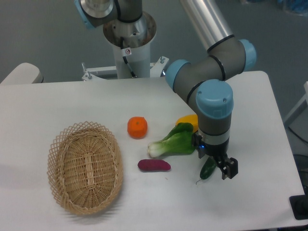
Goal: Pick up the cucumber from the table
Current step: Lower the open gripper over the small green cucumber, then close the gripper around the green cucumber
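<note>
White table (72,101) fills the view, with a big basket (85,166) on the left side. Near the right side, my gripper (217,168) is above the cucumber (208,169). My fingers look spread, still clear of it. I think lowering comes next, then squeezing. It is small, smooth and dark green.

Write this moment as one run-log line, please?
stage: approaching | pincer: above cucumber, closure unclear | cucumber: on table, right of bok choy | basket: empty
</note>
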`<move>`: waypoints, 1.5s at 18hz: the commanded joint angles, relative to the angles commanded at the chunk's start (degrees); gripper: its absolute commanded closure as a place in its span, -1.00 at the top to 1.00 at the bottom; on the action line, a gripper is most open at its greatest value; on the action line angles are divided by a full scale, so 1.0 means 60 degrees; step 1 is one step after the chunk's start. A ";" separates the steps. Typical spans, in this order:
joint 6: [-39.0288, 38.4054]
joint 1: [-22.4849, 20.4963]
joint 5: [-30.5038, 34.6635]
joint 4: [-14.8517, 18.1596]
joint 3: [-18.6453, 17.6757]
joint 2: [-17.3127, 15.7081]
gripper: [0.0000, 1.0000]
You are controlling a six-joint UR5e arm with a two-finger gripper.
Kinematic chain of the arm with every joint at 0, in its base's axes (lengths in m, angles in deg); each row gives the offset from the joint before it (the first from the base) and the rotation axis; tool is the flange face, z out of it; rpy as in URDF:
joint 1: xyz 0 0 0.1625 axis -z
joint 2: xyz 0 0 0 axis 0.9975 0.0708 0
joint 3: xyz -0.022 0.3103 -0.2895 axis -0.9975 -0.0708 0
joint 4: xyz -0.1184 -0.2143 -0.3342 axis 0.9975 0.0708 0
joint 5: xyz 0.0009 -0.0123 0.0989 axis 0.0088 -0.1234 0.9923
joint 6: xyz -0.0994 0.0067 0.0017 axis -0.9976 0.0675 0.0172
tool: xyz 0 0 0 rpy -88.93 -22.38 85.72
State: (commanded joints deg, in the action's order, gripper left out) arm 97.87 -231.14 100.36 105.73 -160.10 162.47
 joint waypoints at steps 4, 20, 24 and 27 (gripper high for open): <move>-0.0131 -0.0015 -0.0030 0.0015 -0.0073 -0.0044 1.00; -0.2300 -0.0263 0.0000 -0.0541 -0.0542 0.0716 1.00; -0.2285 -0.0337 0.0073 -0.0849 -0.0556 0.0923 1.00; -0.2197 -0.0337 0.0337 -0.0864 -0.0644 0.0966 1.00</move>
State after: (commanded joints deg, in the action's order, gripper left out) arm 84.69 -233.16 102.38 100.54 -163.97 168.27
